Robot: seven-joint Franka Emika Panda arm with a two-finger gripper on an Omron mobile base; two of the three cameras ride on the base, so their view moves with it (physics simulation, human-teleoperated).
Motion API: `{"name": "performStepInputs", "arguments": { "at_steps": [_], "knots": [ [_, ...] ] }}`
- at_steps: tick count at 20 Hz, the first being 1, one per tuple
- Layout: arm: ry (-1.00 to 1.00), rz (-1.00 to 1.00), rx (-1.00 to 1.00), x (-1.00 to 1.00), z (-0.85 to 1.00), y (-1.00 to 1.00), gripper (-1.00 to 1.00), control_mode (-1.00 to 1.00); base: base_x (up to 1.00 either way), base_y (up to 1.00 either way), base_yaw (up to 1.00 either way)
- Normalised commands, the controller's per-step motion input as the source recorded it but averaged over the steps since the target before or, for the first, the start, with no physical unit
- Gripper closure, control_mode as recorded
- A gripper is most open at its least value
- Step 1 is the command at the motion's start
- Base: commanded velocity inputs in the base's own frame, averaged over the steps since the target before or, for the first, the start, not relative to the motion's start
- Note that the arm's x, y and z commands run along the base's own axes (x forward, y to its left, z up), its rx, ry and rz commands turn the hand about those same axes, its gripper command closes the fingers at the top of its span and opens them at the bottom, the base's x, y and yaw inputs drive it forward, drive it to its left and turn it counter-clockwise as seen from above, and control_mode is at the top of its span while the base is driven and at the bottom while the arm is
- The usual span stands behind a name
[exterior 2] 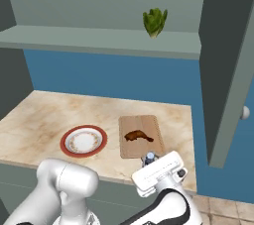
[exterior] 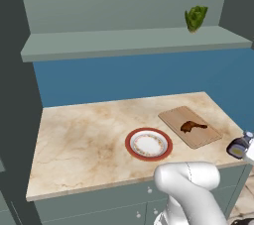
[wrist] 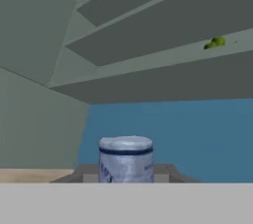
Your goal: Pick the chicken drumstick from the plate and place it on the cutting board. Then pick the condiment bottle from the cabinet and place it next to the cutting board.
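Observation:
The chicken drumstick (exterior: 192, 127) (exterior 2: 138, 136) lies on the wooden cutting board (exterior: 173, 117) (exterior 2: 144, 122). Left of the board, the red-rimmed plate (exterior: 130, 142) (exterior 2: 64, 142) holds no food. My gripper (exterior: 246, 150) (exterior 2: 151, 163) (wrist: 126, 176) is shut on the condiment bottle (exterior: 237, 147) (exterior 2: 150, 157) (wrist: 126, 159), near the counter's front right corner and just in front of the board. The bottle is upright, its pale cap pointing up. Whether it touches the counter I cannot tell. The cabinet shelf (exterior: 124, 43) (exterior 2: 99, 40) runs above.
A green leafy vegetable (exterior: 196, 18) (exterior 2: 155, 22) (wrist: 215, 44) stands on the shelf at the right. An open cabinet door (exterior 2: 228, 70) hangs at the right side. The marble counter (exterior: 84, 140) (exterior 2: 34, 120) stretches left of the plate.

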Motion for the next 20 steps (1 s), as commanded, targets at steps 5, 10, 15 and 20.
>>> {"name": "performStepInputs", "arguments": {
  "at_steps": [5,10,15,20],
  "knots": [
    [0.0,-0.08,0.0,0.26,-0.15,0.0,1.0,-1.0,0.0,0.0,0.0],
    [0.0,-0.06,0.0,0.19,-0.08,0.0,1.0,-1.0,0.0,0.0,0.0],
    [0.0,-0.04,0.0,0.16,-0.17,0.0,1.0,-1.0,0.0,0.0,0.0],
    [0.0,-0.03,0.0,0.16,-0.27,0.0,1.0,-1.0,0.0,0.0,0.0]
  ]
}}
